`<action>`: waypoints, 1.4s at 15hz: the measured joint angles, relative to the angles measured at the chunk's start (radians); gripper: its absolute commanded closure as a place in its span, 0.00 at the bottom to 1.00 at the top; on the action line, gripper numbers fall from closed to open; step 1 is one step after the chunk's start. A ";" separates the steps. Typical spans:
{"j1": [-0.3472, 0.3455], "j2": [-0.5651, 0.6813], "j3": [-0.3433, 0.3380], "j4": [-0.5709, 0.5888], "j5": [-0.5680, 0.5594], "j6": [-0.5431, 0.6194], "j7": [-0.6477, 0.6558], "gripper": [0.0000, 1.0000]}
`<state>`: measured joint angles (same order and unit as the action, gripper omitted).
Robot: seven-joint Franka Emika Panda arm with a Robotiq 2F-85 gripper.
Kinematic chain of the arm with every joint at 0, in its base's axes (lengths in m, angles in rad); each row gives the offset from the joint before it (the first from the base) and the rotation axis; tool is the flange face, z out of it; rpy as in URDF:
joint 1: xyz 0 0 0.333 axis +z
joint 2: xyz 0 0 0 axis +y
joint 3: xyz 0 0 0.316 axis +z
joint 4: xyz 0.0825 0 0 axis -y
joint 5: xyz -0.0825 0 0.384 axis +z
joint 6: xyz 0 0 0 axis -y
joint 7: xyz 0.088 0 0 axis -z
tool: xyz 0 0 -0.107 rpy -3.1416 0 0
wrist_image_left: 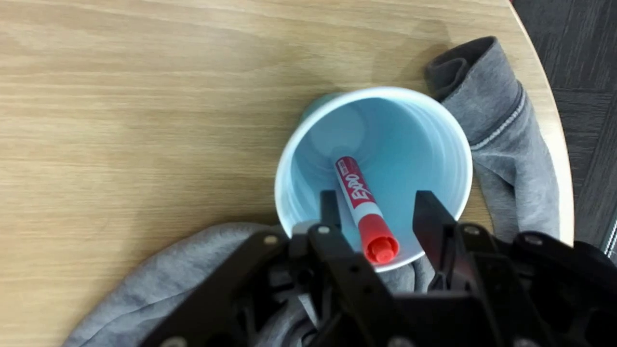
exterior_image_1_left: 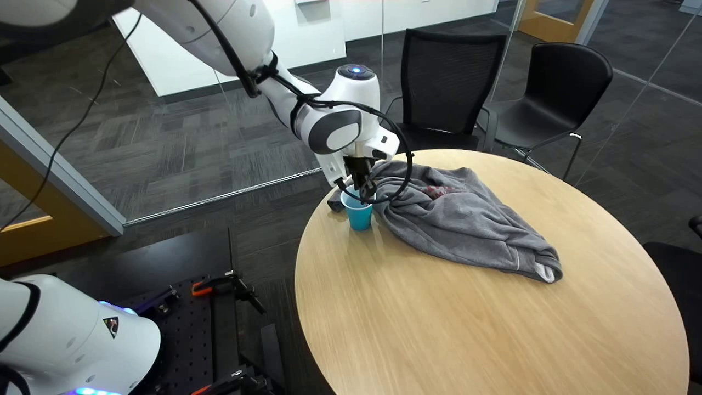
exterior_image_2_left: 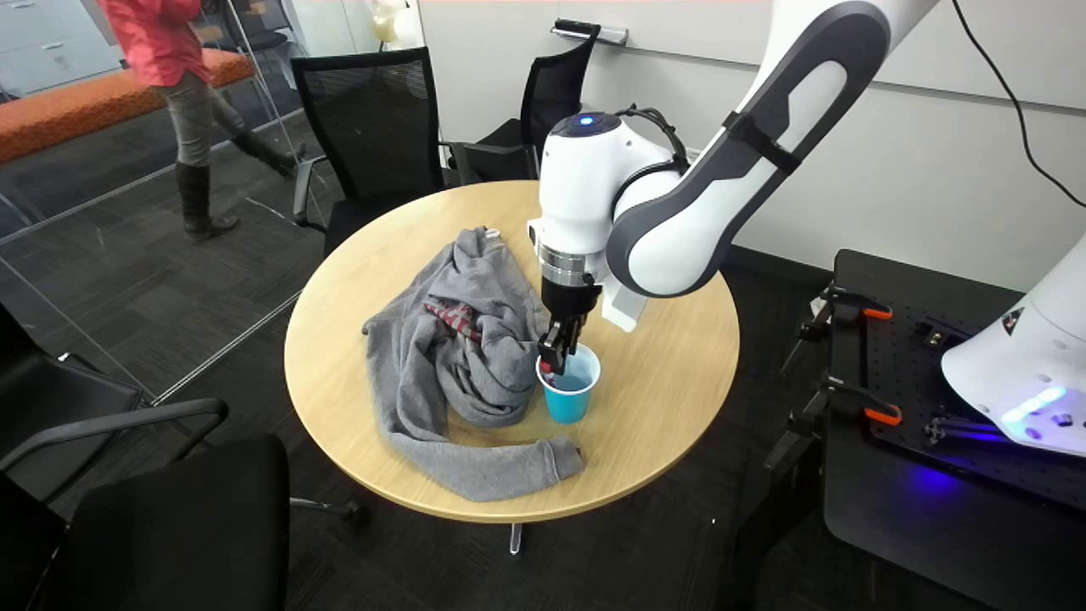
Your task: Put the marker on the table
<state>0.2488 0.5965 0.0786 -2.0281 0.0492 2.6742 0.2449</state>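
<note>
Since the cup (wrist_image_left: 407, 159) props the marker (wrist_image_left: 366, 207) towards six o'clock (wrist view), my gripper (wrist_image_left: 379, 209) straddles it, jaws spread, presumably to pinch.

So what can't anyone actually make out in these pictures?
Person: head cut off by the top edge, in an exterior view.
Red patch: too small to identify, in an exterior view.
Marker: not discernible behind cup and gripper, in an exterior view.
Cloth: partly hidden by gripper and bottom edge, in the wrist view.
</note>
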 measured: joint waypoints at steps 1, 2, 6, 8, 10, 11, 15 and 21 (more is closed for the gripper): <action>-0.001 0.010 0.000 0.010 0.000 0.000 0.000 0.55; -0.003 0.021 0.000 0.023 0.000 0.000 0.000 0.55; -0.005 0.064 -0.001 0.069 0.001 -0.003 0.000 0.57; -0.005 0.082 -0.001 0.090 0.001 -0.003 0.000 0.83; -0.005 0.097 -0.001 0.109 0.001 -0.004 0.000 0.98; -0.005 0.104 -0.001 0.116 0.001 -0.004 0.000 1.00; -0.001 0.109 -0.001 0.126 0.001 -0.005 0.000 0.95; 0.038 0.087 -0.019 0.100 -0.002 -0.007 0.040 0.95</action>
<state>0.2872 0.6834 0.0591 -1.9281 0.0473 2.6674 0.2850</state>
